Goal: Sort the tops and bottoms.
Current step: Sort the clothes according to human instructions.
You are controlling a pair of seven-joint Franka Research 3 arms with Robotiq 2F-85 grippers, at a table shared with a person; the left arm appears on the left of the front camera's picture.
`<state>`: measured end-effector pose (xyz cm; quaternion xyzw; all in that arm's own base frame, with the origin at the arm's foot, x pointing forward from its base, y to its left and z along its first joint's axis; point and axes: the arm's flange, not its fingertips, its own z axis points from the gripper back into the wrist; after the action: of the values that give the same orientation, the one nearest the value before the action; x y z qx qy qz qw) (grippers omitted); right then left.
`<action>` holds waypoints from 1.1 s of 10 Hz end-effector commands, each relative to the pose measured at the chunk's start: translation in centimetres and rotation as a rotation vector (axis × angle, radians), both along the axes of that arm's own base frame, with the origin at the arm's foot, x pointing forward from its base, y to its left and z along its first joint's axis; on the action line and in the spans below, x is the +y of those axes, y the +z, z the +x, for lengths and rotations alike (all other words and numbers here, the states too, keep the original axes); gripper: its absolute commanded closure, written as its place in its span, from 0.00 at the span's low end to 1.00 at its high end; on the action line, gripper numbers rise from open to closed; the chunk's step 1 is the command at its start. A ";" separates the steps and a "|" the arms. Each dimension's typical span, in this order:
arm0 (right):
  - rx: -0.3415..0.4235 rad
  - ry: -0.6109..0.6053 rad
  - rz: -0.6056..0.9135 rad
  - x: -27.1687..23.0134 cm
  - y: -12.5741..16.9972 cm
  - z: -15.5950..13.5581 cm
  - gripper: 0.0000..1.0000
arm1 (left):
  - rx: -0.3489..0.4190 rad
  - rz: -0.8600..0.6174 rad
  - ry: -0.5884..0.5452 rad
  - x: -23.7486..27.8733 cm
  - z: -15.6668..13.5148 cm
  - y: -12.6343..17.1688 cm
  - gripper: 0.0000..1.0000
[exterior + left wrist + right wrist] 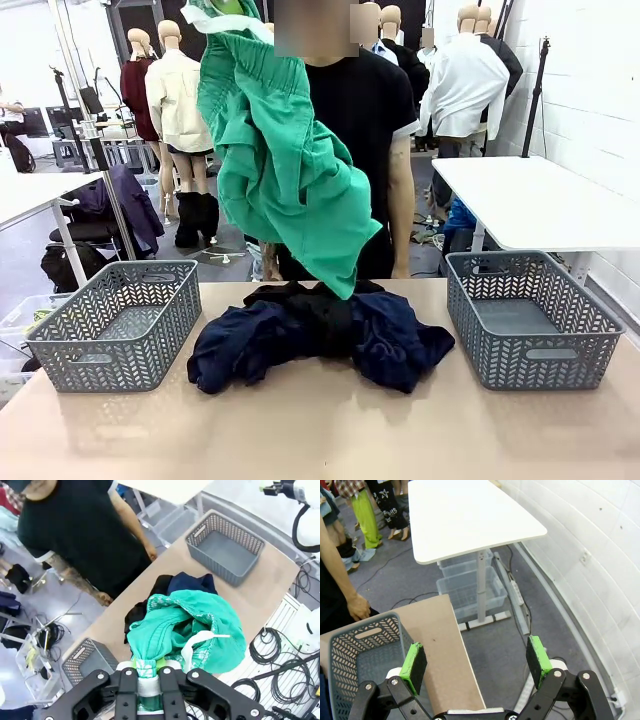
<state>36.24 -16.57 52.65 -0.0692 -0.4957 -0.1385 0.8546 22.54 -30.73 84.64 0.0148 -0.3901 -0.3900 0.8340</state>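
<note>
- left gripper (146,666): jaws clenched on a bunched fold of the bottoms (186,625); nothing else between the pads
- bottoms: bright green trousers, hanging straight below the jaws, lifted off the table (320,430); judged light, soft and limp, likely to swing and drape; the gathered waistband looks the thickest and surest place to pinch; a loose white strip (202,639) trails from the cloth and could snag
- dark clothes pile (320,335): directly under the hanging hem, touching or nearly so
- near grey basket (82,662): just off to one side of the jaws, open-topped, its rim an edge for trailing cloth to catch
- far grey basket (225,545): well beyond the pile, bare tabletop between
- person (360,110): beyond the table's far edge, close behind the cloth
- right gripper (476,661): jaws spread wide, nothing between them; past the table edge, open floor below
</note>
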 end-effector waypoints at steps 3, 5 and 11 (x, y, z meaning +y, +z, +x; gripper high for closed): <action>0.003 -0.010 0.018 0.0 -0.1 0.0 0.00 | -0.006 -0.008 -0.007 0.1 -0.9 0.3 1.00; 0.003 -0.010 0.018 0.0 -0.1 0.0 0.00 | -0.006 -0.008 -0.007 0.1 -0.9 0.3 1.00; 0.003 -0.010 0.018 0.0 -0.1 0.0 0.00 | -0.006 -0.008 -0.007 0.1 -0.9 0.3 1.00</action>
<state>36.24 -16.57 52.64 -0.0692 -0.4957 -0.1386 0.8546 22.03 -30.86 84.78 0.0135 -0.3924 -0.3933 0.8314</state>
